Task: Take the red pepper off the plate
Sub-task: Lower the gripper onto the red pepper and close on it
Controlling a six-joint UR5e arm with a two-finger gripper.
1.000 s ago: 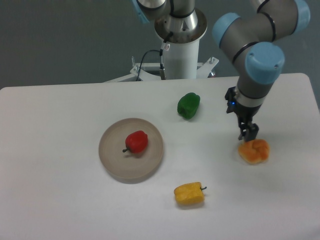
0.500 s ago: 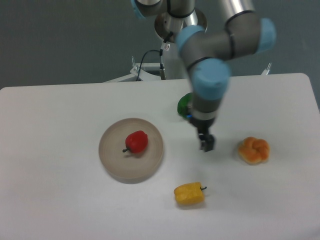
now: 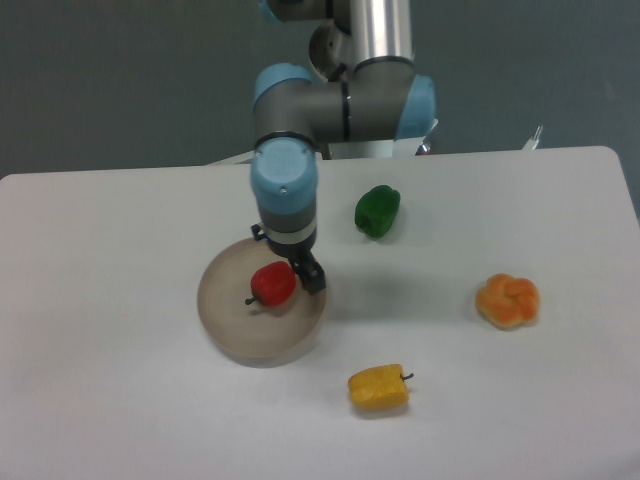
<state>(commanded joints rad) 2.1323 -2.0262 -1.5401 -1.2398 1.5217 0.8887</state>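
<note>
The red pepper (image 3: 271,285) lies on the round beige plate (image 3: 232,325) at the left centre of the table, its dark stem pointing left. My gripper (image 3: 308,275) hangs over the plate's right side, right beside the pepper's right edge. Its dark fingers (image 3: 311,277) show as one narrow shape, so the gap between them cannot be made out. Nothing appears held. The arm's wrist covers the plate's upper right rim.
A green pepper (image 3: 377,211) sits behind and to the right of the plate. A lobed orange pepper (image 3: 507,301) lies at the right, and a yellow pepper (image 3: 379,388) near the front centre. The robot base (image 3: 350,60) stands at the table's back edge.
The gripper has swept left across the table, from beside the orange pepper, past the middle, to the plate's right side next to the red pepper. No object has moved.
</note>
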